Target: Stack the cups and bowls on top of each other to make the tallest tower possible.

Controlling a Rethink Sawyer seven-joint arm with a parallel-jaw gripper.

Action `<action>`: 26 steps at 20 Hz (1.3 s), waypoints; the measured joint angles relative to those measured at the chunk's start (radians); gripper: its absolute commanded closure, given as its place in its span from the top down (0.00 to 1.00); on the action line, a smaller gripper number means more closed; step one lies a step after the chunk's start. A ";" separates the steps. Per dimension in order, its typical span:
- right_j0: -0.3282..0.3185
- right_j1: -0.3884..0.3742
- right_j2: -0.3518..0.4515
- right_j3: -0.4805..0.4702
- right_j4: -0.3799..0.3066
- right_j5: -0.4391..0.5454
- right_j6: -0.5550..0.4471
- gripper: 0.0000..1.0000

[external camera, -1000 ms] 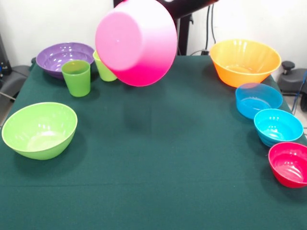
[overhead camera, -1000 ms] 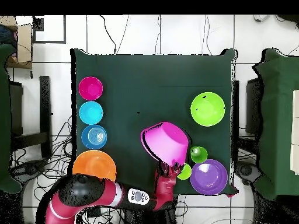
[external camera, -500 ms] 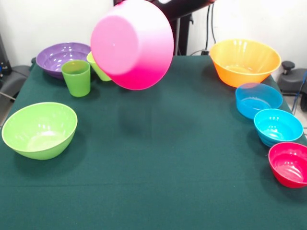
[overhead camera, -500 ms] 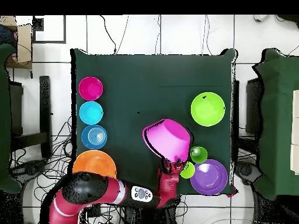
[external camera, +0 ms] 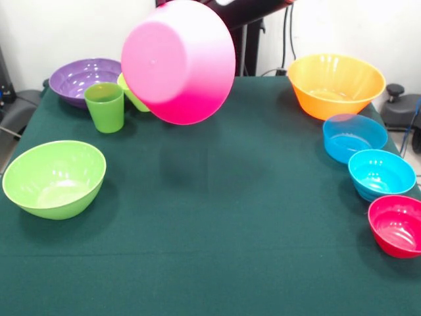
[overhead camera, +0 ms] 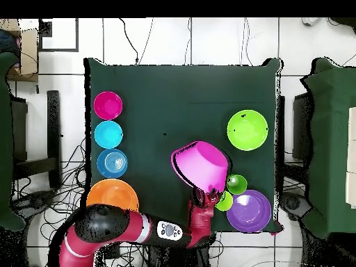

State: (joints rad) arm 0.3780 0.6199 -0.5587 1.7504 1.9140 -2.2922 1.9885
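Dark green tablecloth (external camera: 217,217), white tiled floor (overhead camera: 208,42), trailing black cables (overhead camera: 69,174).

The red arm (overhead camera: 118,233) reaches across, its hand (overhead camera: 202,199) raised high.

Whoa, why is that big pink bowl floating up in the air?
It isn't floating. The robot arm is holding the big pink bowl by its rim, tipped on its side above the green table. Everything else sits on the table unstacked: the purple bowl and two green cups on one side with the lime-green bowl, and the orange bowl, two blue bowls and a red bowl on the other. No tower yet.
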 measured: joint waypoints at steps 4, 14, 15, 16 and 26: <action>0.000 0.000 0.000 0.000 0.000 0.000 0.000 1.00; 0.000 0.000 -0.001 0.000 -0.003 0.000 0.000 1.00; -0.001 0.000 -0.002 0.000 -0.005 0.000 0.000 1.00; -0.001 0.000 -0.002 0.000 -0.007 0.000 0.000 1.00; -0.007 0.000 -0.012 -0.001 -0.042 0.000 0.000 1.00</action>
State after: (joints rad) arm 0.3711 0.6203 -0.5710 1.7494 1.8717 -2.2926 1.9885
